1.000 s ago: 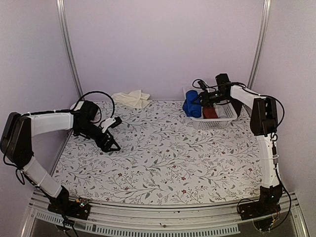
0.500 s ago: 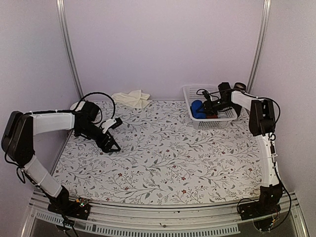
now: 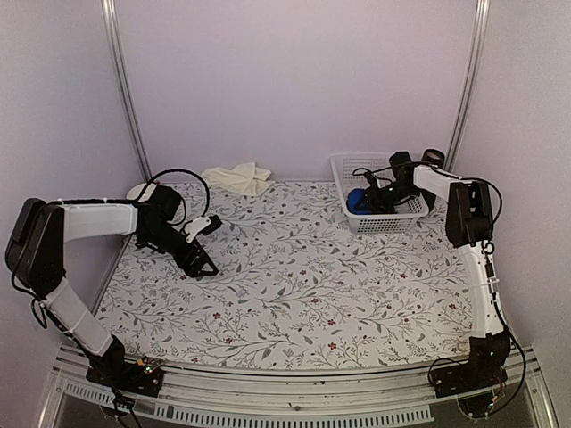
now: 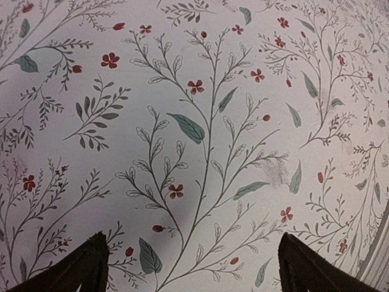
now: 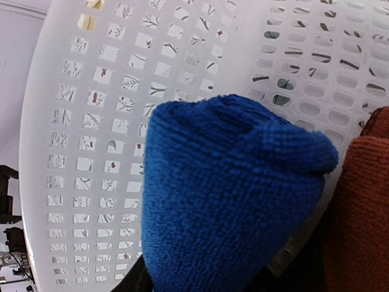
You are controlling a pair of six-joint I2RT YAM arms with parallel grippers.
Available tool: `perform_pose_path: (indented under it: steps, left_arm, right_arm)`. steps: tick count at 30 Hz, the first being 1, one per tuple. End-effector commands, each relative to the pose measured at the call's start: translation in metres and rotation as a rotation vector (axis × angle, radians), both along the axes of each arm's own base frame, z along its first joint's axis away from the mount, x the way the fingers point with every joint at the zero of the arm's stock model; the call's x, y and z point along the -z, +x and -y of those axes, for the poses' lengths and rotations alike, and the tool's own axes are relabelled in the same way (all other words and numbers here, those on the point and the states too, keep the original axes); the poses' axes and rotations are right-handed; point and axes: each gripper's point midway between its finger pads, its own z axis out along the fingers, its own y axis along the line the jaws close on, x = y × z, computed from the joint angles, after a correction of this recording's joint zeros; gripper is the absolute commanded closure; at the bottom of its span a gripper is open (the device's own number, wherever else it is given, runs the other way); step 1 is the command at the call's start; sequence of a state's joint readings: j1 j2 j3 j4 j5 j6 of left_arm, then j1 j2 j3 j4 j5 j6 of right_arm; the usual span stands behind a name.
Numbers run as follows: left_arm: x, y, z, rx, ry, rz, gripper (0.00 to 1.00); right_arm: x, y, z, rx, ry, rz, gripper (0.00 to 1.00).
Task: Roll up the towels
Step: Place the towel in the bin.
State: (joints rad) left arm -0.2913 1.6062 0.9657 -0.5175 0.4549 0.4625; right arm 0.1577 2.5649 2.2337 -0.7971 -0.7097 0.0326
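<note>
- The blue towel sits as a rounded bundle inside the white slotted basket, which stands at the far right corner of the counter.
- In the right wrist view, a dark red roll lies in the same basket, just beside the blue towel on its right.
- The right gripper reaches down into the basket, right at the blue towel. The cloth fills the wrist view, so I cannot tell whether its jaws, partly open and opening, hold anything.
- The cream towel lies crumpled and unrolled at the far edge of the counter, left of the middle and well apart from the basket.
- The left gripper hangs low over the bare flowered cloth near the left edge. Its jaws are spread wide with nothing between them.
</note>
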Motion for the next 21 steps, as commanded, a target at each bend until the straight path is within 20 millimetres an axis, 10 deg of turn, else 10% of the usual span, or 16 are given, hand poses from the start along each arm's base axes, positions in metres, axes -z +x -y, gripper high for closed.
perform_pose_path:
  steps: [1, 21]
  left_arm:
    - [0.003, 0.002, -0.002, -0.01, 0.002, -0.004, 0.03]
    - [0.003, 0.001, -0.003, -0.009, 0.004, -0.003, 0.03]
  right_arm:
    - [-0.016, 0.005, 0.002, 0.01, -0.066, 0.057, 0.57]
    - [-0.056, -0.002, -0.007, 0.013, -0.112, 0.138, 0.47]
